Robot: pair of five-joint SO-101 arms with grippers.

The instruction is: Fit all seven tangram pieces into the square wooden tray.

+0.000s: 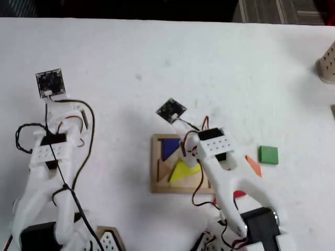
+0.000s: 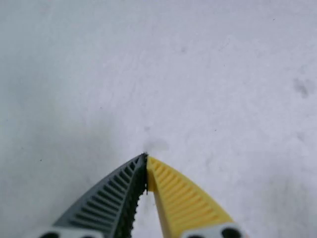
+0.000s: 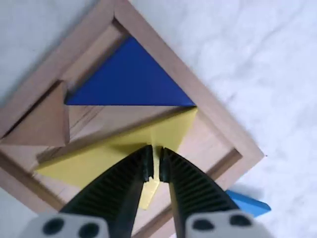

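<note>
The square wooden tray (image 1: 157, 180) lies near the table's front, under my right arm. In it are a dark blue triangle (image 3: 131, 77), a tan triangle (image 3: 42, 119) and a yellow triangle (image 3: 94, 161). My right gripper (image 3: 154, 166) is nearly shut, empty, over the yellow triangle's face, and the piece sits tilted over the tray floor, just below the blue one. Beside the tray's corner lies a light blue piece (image 3: 247, 202). A green square (image 1: 268, 155), an orange piece (image 1: 253, 165) and a partly hidden red piece (image 1: 239, 194) lie right of the tray. My left gripper (image 2: 146, 159) is shut on nothing, above bare table.
The table is a white cloth (image 1: 157, 63). A perforated tan object (image 1: 327, 65) stands at the far right edge. The left arm's cables (image 1: 78, 157) loop over the table at the left.
</note>
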